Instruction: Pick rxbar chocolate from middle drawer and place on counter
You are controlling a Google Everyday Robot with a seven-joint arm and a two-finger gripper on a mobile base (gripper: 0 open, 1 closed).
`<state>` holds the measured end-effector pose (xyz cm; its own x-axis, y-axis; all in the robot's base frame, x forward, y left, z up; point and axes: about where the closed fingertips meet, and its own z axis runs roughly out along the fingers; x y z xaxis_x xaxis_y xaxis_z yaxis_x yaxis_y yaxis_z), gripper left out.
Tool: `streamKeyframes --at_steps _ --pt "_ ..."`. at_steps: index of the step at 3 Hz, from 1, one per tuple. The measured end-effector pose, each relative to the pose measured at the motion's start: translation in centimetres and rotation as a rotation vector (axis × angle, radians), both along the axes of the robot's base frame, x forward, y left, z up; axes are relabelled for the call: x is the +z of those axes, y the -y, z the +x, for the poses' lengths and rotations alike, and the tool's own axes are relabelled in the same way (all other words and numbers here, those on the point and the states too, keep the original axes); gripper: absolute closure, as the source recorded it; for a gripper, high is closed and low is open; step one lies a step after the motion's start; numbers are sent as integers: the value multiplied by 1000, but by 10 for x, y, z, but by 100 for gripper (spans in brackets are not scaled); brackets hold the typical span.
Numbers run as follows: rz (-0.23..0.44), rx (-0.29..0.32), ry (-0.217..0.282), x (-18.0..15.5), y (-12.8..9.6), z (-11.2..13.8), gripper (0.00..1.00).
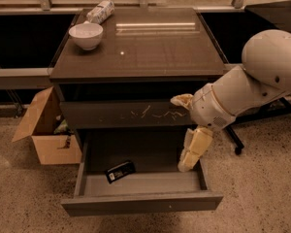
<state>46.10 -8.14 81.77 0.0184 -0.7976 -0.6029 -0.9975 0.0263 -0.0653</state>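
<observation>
The rxbar chocolate (pixel 120 171), a small black bar with white print, lies flat on the floor of the middle drawer (pixel 140 202), left of centre. The drawer is pulled open at the bottom of the cabinet. My gripper (pixel 191 150) hangs pointing down over the drawer's right side, to the right of the bar and apart from it. The pale arm reaches in from the right. The glossy counter (pixel 150 47) tops the cabinet.
A white bowl (pixel 86 34) and a pale tubular packet (pixel 100 11) stand at the counter's back left. A shut drawer front with whitish scratches (pixel 136 113) sits above the open drawer. An open cardboard box (pixel 43 130) stands on the floor at left.
</observation>
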Motion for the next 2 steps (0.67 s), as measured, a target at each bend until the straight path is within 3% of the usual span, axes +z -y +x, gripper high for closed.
streamKeyframes --at_steps 1,2 --pt "0 0 0 0 0 0 0" --pt "18 61 -61 -47 -20 3 0"
